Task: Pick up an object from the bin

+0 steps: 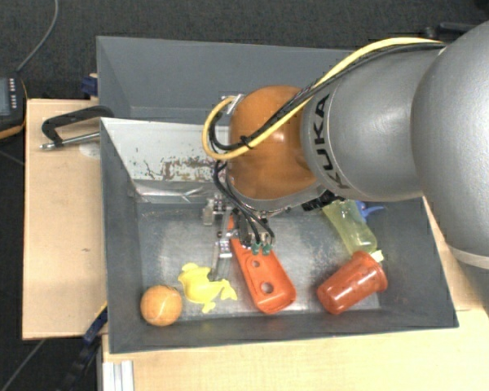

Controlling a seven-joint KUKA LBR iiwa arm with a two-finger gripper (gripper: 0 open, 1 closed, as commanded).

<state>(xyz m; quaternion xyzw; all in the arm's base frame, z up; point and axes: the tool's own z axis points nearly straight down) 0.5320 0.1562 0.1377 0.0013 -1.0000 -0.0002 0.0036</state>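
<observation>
Centrally lies a flat orange handle [265, 282] pierced by two round holes.

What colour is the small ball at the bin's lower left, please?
The ball is orange, clearest in the camera view.

Scuffed grey metal bin [159, 235], smooth orange plastic tool [266, 282], matt ball [160, 305]

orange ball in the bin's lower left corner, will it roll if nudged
Probably: the orange ball looks round, so it should roll readily. The bin wall beside it and the yellow toy on its other side would likely stop it soon.
</observation>
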